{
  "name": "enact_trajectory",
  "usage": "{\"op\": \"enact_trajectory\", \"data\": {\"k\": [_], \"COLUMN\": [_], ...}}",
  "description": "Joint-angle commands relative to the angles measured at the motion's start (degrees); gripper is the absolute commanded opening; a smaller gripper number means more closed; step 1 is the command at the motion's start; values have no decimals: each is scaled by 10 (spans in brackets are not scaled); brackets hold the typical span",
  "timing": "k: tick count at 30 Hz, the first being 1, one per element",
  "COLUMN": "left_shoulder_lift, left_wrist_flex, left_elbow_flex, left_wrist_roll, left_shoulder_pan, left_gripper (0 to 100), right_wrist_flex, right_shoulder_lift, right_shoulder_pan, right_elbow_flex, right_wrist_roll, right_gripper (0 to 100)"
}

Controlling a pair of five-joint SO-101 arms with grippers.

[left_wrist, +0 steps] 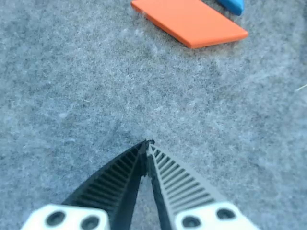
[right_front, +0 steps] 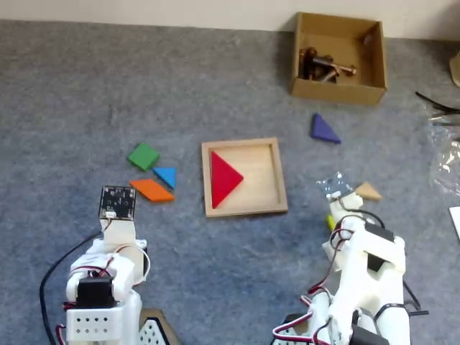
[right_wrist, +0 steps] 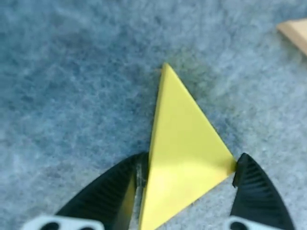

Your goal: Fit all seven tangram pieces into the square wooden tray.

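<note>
The grey table (right_front: 72,86) is carrying the square wooden tray (right_front: 241,143) at the centre of the high view, with the red triangle (right_front: 223,179) lying inside toward its left. At lower right, the right hand (right_wrist: 192,160) is open around the yellow triangle (right_wrist: 182,158). At lower left, the left hand (left_wrist: 147,143) is hovering closed near the orange parallelogram (left_wrist: 189,21).

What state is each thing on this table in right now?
Left gripper, shut, holding nothing.
Right gripper, open around the yellow triangle.
Wooden tray, holds just the red triangle.
Orange parallelogram, loose on carpet.
Green square, loose on carpet.
Blue triangle, loose on carpet.
Purple triangle, loose on carpet.
Tan triangle, loose on carpet.
Cardboard box, open.
</note>
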Motion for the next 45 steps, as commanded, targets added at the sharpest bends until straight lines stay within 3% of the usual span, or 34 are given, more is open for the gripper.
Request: {"op": "enact_trajectory", "data": {"k": [1,6,13,20,39,45], "left_shoulder_lift": [-3,-3,-3,-3,-3,-3], "left_wrist_flex": [4,4,4,4,4,4], "left_elbow_flex": [13,13,13,13,13,13], "left_wrist_roll": [-4,-4,-4,-4,-4,-4], "left_shoulder_pan": [-7,-7,-7,-7,-7,-7], "left_gripper": [7,7,7,7,7,7], "right_wrist_flex": [34,55,57,103,104,105], "right_shoulder_lift": [1,1,4,1,1,1], "right_shoulder_pan": [-19,-18,-17,3,12,12], "right_elbow_flex": [17,17,17,13,11,11], "right_wrist_roll": [-4,-4,-5,-4,-7,-7], "right_gripper": [266,256,146,142,138,2]}}
